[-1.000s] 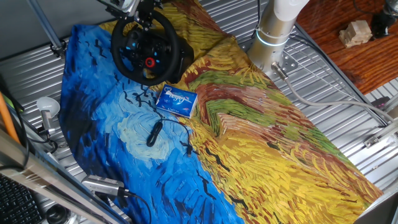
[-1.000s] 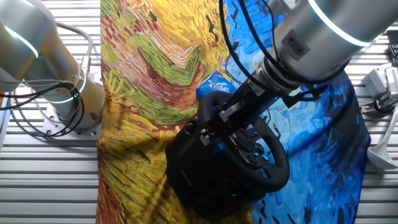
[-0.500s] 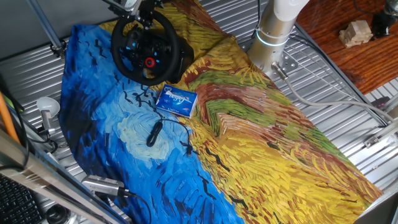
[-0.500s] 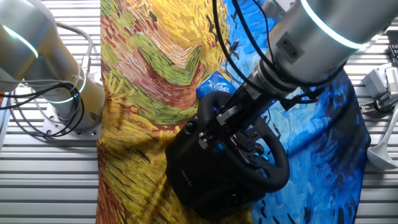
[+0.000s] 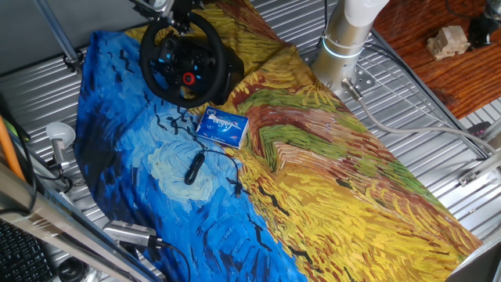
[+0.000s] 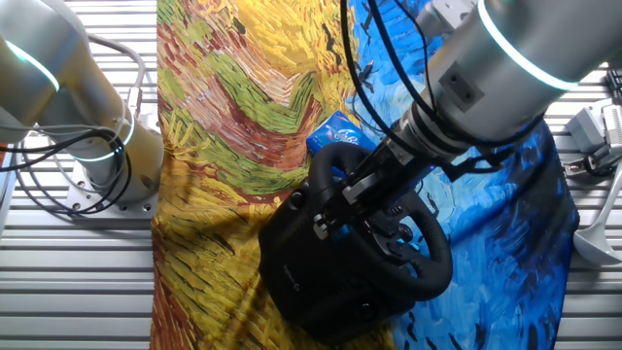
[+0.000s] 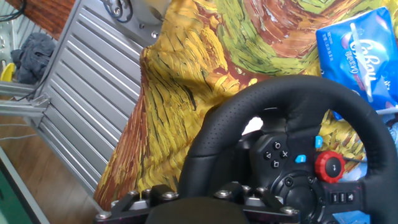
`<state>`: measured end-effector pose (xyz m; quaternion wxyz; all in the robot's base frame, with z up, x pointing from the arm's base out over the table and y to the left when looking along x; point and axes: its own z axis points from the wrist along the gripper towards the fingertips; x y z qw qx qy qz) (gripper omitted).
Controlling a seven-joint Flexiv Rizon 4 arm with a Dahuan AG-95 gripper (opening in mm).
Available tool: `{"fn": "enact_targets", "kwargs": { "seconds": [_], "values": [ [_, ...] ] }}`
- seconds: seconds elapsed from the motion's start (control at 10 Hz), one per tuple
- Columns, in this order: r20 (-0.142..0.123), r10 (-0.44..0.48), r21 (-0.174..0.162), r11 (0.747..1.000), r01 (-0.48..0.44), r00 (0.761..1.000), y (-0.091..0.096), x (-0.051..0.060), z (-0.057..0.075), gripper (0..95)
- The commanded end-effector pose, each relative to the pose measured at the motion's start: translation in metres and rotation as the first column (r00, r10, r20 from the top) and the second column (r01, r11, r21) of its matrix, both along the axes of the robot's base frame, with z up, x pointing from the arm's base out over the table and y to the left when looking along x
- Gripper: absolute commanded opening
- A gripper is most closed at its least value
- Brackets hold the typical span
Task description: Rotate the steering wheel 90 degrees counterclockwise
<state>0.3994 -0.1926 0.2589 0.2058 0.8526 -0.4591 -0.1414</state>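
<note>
Hand view is looking down past the gripper (image 7: 205,202) onto the steering wheel (image 7: 292,118), whose rim is curving just ahead of the fingers, red knob (image 7: 329,165) off to one side. Whether the jaws are spread or pinching the rim, I cannot tell; the fingertips are hiding at the wheel's top edge in both fixed views. Beyond the wheel a blue packet (image 7: 360,53) is lying on the painted cloth (image 7: 186,68). A black cable (image 5: 205,166) is resting farther out.
</note>
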Motion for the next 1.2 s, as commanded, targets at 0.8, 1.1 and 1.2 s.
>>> {"fn": "enact_targets", "kwargs": {
  "seconds": [0.8, 1.1, 1.2],
  "values": [
    [0.003, -0.035, 0.003, 0.999, 0.035, 0.999, -0.0068, 0.0031, -0.0028, 19.0],
    [0.004, -0.040, 0.012, 0.999, 0.040, 0.999, -0.0077, 0.0045, -0.0068, 19.0],
    [0.002, -0.041, 0.011, 0.999, 0.041, 0.999, -0.0076, 0.0045, -0.0068, 19.0]
  ]
}}
